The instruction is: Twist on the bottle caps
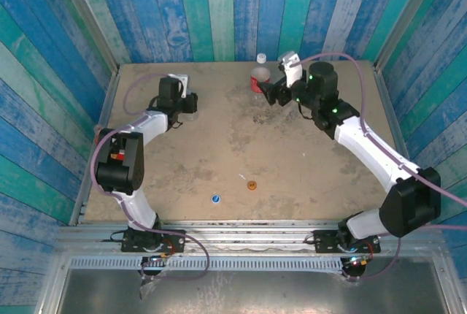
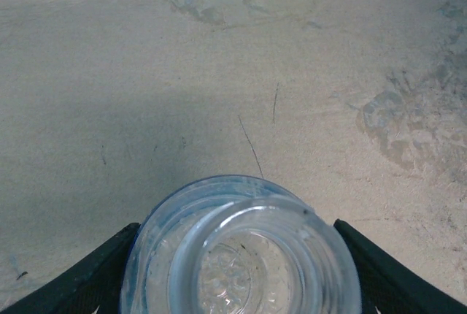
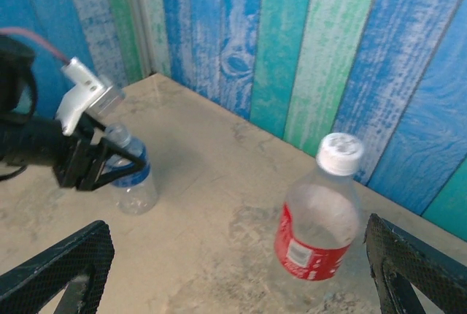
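Blue-label bottle (image 2: 241, 255): closest to the left wrist camera, upright, seen from above with its mouth open.
Walls (image 1: 219, 7): planks painted blue, green and white, on three sides.
Table (image 1: 292, 161): sandy beige, stained and scratched.
Right arm (image 1: 365, 142): stretched to the far middle.
Left arm (image 1: 120, 161): bent, reaching to the far left.
Right gripper (image 3: 233, 255): fingers wide apart; the red-label bottle (image 3: 317, 234) stands ahead of it, near the wall, with the white cap (image 3: 341, 153) on top.
Left gripper (image 2: 237, 225): fingers close on both sides of the blue-label bottle; pressing or not, I cannot tell.
Top view: the blue cap (image 1: 216, 198) and orange cap (image 1: 252, 185) lie near the front edge, well apart from both bottles; a thin white scrap (image 1: 242, 177) is just beside the orange one.
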Robot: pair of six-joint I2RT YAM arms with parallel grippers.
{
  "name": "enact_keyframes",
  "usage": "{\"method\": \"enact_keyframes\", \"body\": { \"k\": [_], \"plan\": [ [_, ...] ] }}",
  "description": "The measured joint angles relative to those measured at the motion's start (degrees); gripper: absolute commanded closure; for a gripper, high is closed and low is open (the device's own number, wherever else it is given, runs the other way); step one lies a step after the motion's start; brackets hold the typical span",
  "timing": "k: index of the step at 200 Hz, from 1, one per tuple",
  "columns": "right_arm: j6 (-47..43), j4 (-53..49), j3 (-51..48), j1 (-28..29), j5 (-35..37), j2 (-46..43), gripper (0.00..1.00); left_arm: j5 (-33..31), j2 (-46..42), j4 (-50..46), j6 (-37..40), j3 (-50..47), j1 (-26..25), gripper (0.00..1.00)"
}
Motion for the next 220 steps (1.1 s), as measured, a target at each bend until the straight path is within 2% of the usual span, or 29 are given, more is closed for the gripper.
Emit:
{"method": "enact_keyframes", "body": {
  "k": [24,62,109,158,220],
  "plan": [
    [-3.3,-1.3,-3.4,4.7,-2.1,-0.9,0.09,0.0,-1.6,0.1,-0.1,-1.7,0.0,0.39],
    [-10.8,-4.7,-9.7,16.9,-5.4,0.5,0.14,0.0,-6.0,-2.6,-0.3,-5.0,-0.1,0.39],
    [-19.1,-5.4,-14.8,28.1,-8.1,7.6,0.32,-0.5,-11.9,-4.4,-0.5,-8.4,-1.5,0.39],
    [-24.7,-5.5,-16.2,32.9,-7.2,14.9,0.41,-0.4,-13.3,-4.7,-0.9,-10.2,-2.0,0.39],
    [-27.0,-4.9,-15.0,36.3,-6.1,21.0,0.44,-0.4,-13.3,-4.6,-1.1,-11.1,-2.3,0.38]
  ]
}}
